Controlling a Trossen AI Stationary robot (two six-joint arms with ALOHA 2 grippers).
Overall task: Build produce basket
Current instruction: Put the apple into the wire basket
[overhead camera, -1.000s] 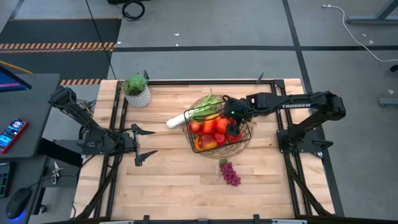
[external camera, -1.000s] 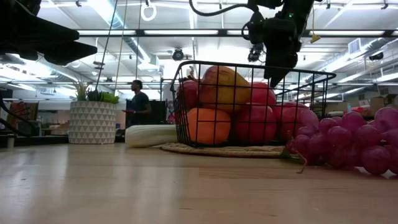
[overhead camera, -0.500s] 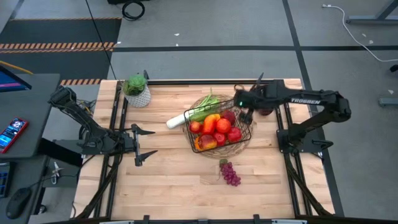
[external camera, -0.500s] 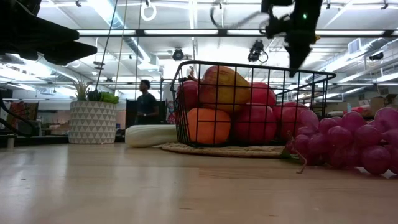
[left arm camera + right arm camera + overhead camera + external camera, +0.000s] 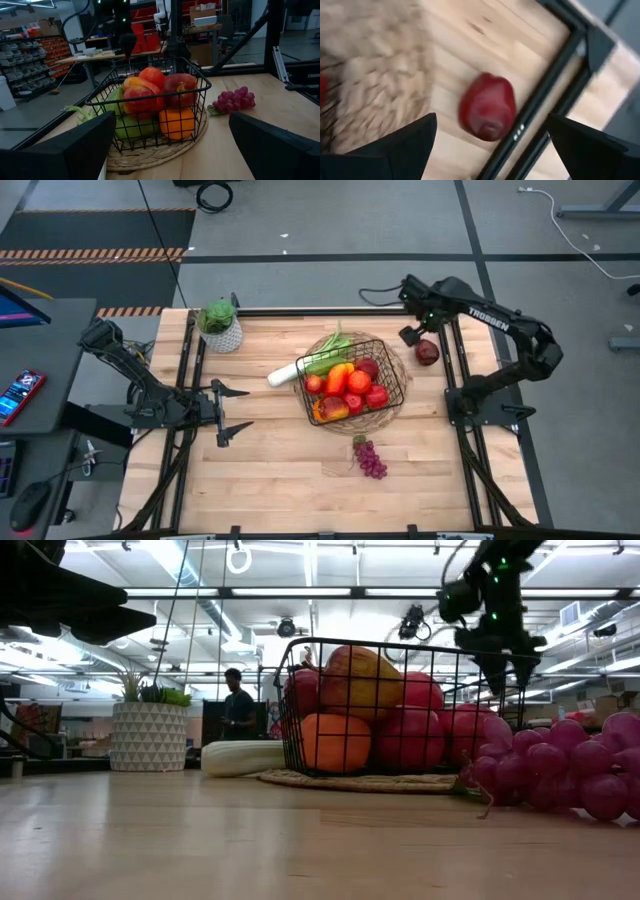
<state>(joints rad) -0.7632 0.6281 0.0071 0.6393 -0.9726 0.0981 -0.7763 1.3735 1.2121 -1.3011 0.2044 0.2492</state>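
The black wire basket (image 5: 385, 370) stands on a round wicker mat (image 5: 390, 408) at mid-table, filled with red apples, an orange, and yellow and green pieces. A leek (image 5: 285, 374) lies with its white end sticking out past the basket's left side. Purple grapes (image 5: 371, 459) lie on the table nearer the front. A red apple (image 5: 427, 352) lies on the table by the right rail and also shows in the right wrist view (image 5: 487, 106). My right gripper (image 5: 412, 335) is open and empty, just above and beside that apple. My left gripper (image 5: 235, 412) waits open at the table's left.
A potted plant in a white patterned pot (image 5: 220, 325) stands at the far left corner. Black frame rails (image 5: 455, 360) run along the table's sides, the right one close to the lone apple. A person (image 5: 238, 710) stands in the room behind.
My right gripper has moved from over the basket toward the table's far right, ending over the lone red apple by the right rail. The produce in the basket stays as it was.
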